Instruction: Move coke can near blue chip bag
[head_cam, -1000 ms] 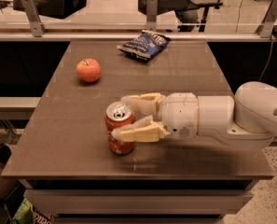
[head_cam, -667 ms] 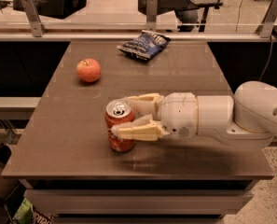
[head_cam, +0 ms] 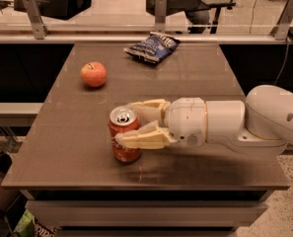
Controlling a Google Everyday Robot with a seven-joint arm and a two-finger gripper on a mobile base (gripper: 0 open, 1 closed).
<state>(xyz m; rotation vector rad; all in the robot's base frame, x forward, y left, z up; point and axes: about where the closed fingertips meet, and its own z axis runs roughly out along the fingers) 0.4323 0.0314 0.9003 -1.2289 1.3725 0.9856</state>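
The gripper (head_cam: 125, 123) reaches in sideways across the near part of the table (head_cam: 200, 78), its two fingers pointing away from the white arm. They are drawn in on the coke can (head_cam: 120, 127), one finger (head_cam: 138, 140) crossing the can's near face and the other against its far side. No gap shows between pads and metal, so I judge the grasp made. The can stands upright between the fingers, long axis vertical, silver top showing just above them, and its base seems to rest on the table rather than hang clear of it. Beyond the fingertips and off to their far side lies an apple (head_cam: 93, 74), well apart from the can and of no part in the job. Farther off, almost straight out from the far finger and a little toward the wrist side, the blue chip bag (head_cam: 152, 47) lies flat near the table's far edge. So the coming move turns on one line: the bag lies broadside to the way the fingers point, on the far finger's side. The can would have to travel crosswise to the gripper's own axis, away over bare table, with the apple left well off beyond the fingertips.
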